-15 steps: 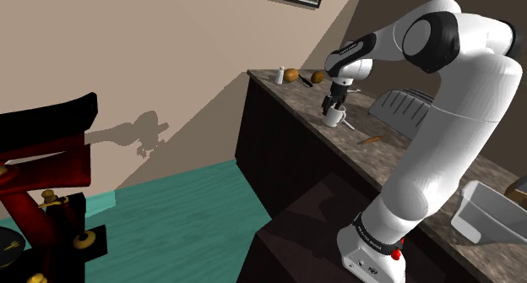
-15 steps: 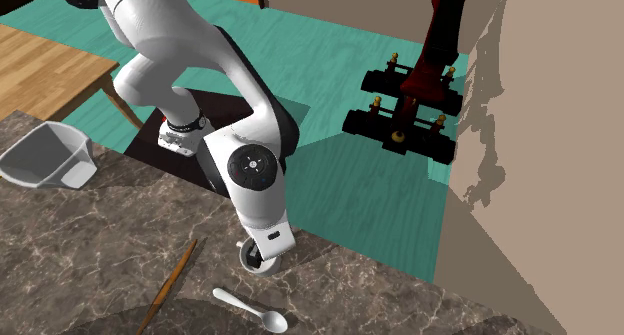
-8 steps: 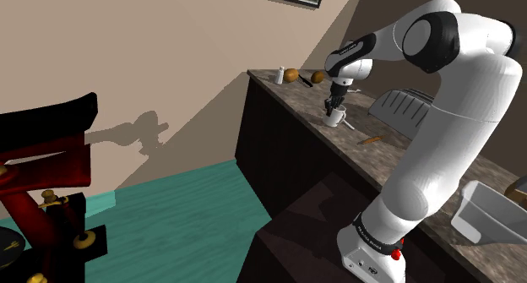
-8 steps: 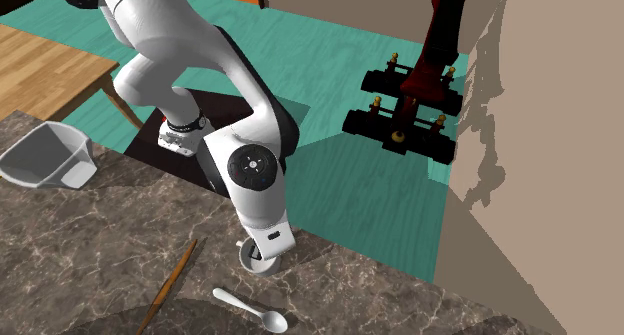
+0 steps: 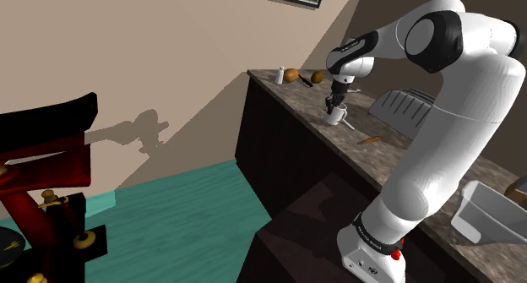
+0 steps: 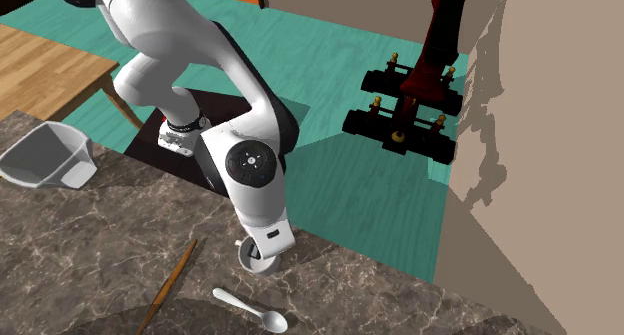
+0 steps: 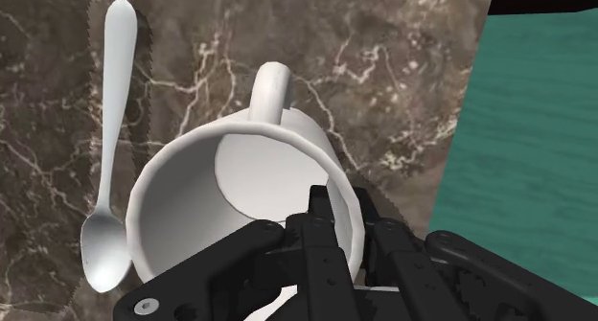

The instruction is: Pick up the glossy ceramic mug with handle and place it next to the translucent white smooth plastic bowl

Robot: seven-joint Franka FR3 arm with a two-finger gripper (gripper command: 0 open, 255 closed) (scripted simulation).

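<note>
"So, what lies along the counter?"

"It's a dark stone counter (image 6: 90, 243), veined in white. Toward one end, near the edge above the floor, stands a pale, see-through bowl (image 6: 45, 155) with slanted walls. Next comes a thin wooden stick (image 6: 172, 278), then a smooth white spoon (image 7: 110, 156) with a long handle, lying flat just beside the mug (image 7: 192, 204)."

"And the mug itself?"

"It's white and glossy, round, with a looped handle. It sits close to that same edge, well apart from the bowl. The black gripper (image 7: 350, 218) is clamped on its rim, one finger inside the wall and one outside, on the side facing the floor. Whether its base touches the stone I cannot tell."

"The room?"

"A teal planked floor (image 6: 340, 193), a red-and-black stand (image 6: 415, 83) with gold-coloured knobs, and a plain beige wall (image 6: 540, 133)."
</note>
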